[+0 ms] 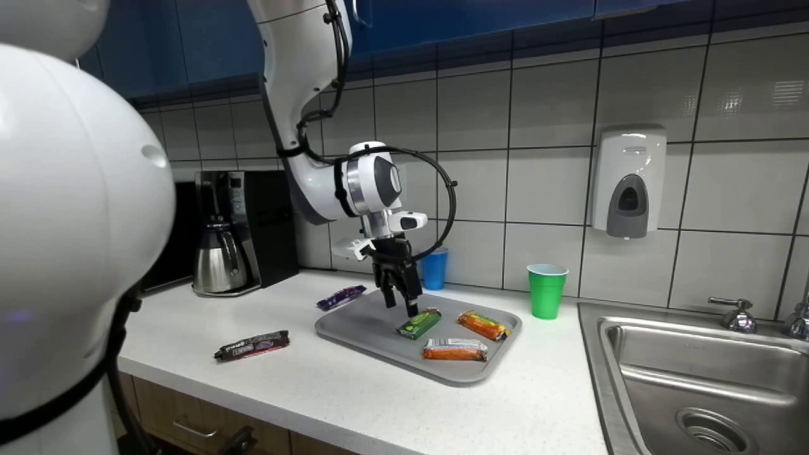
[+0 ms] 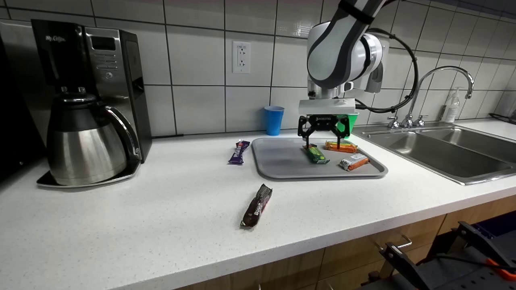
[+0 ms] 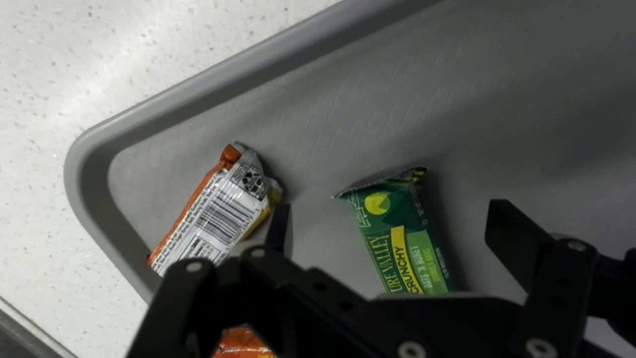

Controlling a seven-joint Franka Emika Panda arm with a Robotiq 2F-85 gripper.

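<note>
My gripper [image 3: 390, 226] points down over the grey tray [image 3: 348, 114], its jaws wide apart with nothing held. Between and below its fingers [image 3: 514, 238] lies a green Nature Valley bar [image 3: 397, 238], its near end hidden by the gripper body. Beside the left finger rests a white-and-orange bar [image 3: 218, 214], barcode up. An orange bar [image 3: 243, 344] peeks out under the gripper's linkage. Both exterior views show the gripper [image 2: 323, 146] low above the green bar [image 2: 315, 154]; contact with it cannot be made out. Off the tray lie a purple bar [image 2: 239, 152] and a dark brown bar [image 2: 257, 206].
Behind the tray stand a blue cup [image 2: 274, 121] and a green cup [image 1: 547, 291] near the tiled wall. A coffee maker with a steel carafe [image 2: 88, 149] occupies one end of the counter. Past the green cup is the sink [image 1: 591, 354]; a soap dispenser [image 1: 630, 183] hangs above.
</note>
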